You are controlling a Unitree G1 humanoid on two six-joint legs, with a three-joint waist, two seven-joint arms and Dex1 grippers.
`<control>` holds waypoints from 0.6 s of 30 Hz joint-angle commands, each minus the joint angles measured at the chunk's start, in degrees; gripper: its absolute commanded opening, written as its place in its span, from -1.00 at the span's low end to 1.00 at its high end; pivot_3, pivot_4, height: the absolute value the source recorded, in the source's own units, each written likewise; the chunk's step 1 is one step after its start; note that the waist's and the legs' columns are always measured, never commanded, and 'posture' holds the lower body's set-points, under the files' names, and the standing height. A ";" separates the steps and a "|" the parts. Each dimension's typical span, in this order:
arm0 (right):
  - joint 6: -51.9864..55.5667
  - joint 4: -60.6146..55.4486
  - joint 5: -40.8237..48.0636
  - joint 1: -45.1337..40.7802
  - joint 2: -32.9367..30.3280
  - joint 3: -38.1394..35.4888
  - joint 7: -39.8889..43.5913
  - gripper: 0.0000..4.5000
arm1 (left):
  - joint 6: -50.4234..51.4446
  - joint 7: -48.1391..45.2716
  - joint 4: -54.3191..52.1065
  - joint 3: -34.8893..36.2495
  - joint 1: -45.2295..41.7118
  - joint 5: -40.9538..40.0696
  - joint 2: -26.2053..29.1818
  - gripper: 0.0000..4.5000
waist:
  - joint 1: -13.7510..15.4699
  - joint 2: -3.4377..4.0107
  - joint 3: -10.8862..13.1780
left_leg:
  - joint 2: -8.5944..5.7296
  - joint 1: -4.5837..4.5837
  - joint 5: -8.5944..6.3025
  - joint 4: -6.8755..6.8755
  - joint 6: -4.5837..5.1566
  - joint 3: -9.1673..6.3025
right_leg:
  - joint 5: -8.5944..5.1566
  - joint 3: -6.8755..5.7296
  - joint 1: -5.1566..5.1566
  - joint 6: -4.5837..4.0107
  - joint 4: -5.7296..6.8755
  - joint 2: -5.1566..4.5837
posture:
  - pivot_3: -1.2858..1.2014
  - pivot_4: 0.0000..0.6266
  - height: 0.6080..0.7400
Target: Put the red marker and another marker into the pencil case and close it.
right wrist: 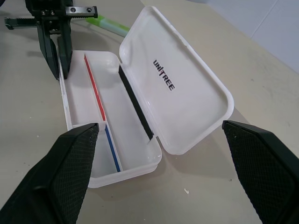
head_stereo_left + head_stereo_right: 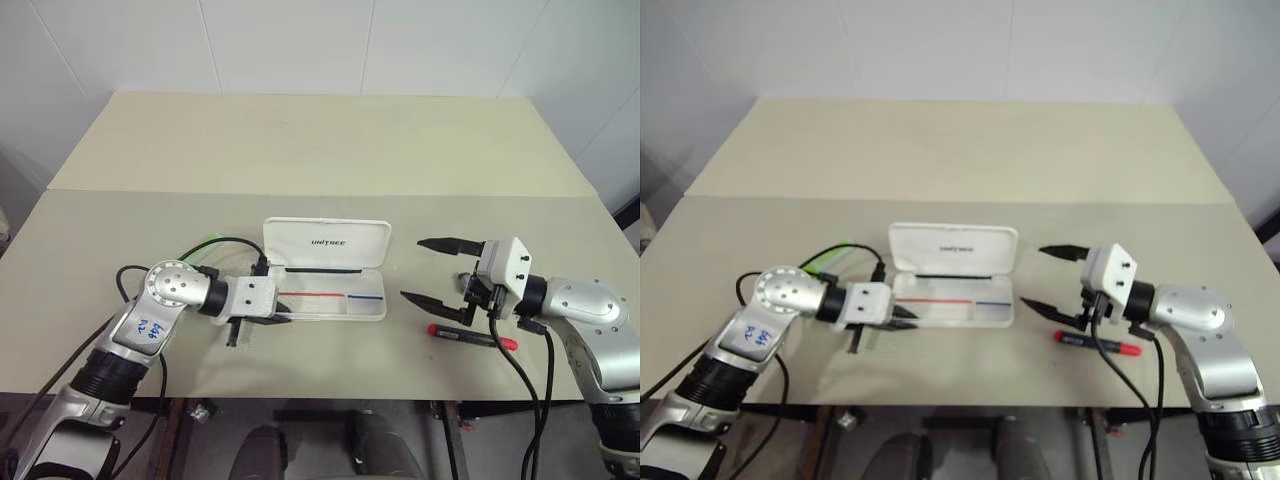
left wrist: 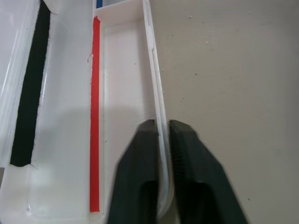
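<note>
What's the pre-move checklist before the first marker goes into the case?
1. pencil case lid open, tray accessible: ok.
2. Tray holds no markers yet: ok.
3. red marker lying free on the table, under the right gripper: ok.
4. Right jaws wide open, holding nothing: ok.
5. left gripper clear of the case: not ok, its jaws straddle the tray's near wall.
6. green marker reachable behind the left arm: cannot tell.
</note>
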 commanded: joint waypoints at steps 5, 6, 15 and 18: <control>0.19 -2.14 1.45 -0.15 -0.31 -1.59 -0.23 1.00 | -2.15 0.74 -1.67 -0.31 -0.56 -0.31 -1.42 -0.04 | -0.17 0.00 0.00 | 0.00 0.01 -0.01 -0.01 0.01 0.10 | 0.02 0.10 -0.02 0.04 -0.02 0.00 | 0.03 -0.52 1.00; 0.17 -2.06 1.47 -0.21 -0.29 -1.52 -0.15 1.00 | -1.71 0.66 -2.50 -0.13 -0.23 -0.65 -1.35 -0.04 | -0.20 0.00 0.00 | 0.00 0.03 -0.01 -0.02 0.02 0.13 | 0.03 0.13 -0.03 0.05 -0.02 0.01 | 0.03 -0.52 1.00; 0.27 -1.20 1.89 -0.89 0.19 -0.88 0.47 1.00 | 2.44 2.37 -8.44 2.77 2.70 -2.59 0.10 -0.04 | -0.16 -0.01 0.01 | 0.01 0.04 -0.03 -0.02 0.05 0.20 | 0.05 0.24 -0.04 0.10 -0.02 0.02 | 0.03 -0.52 1.00; 0.94 -0.12 2.03 -1.77 0.26 -0.41 0.89 1.00 | 4.78 5.75 -10.45 9.33 3.75 -9.35 -2.12 0.19 | -0.29 -0.02 0.01 | 0.02 0.04 -0.03 -0.02 0.05 0.22 | 0.06 0.26 -0.06 0.11 -0.03 0.02 | 0.03 -0.52 1.00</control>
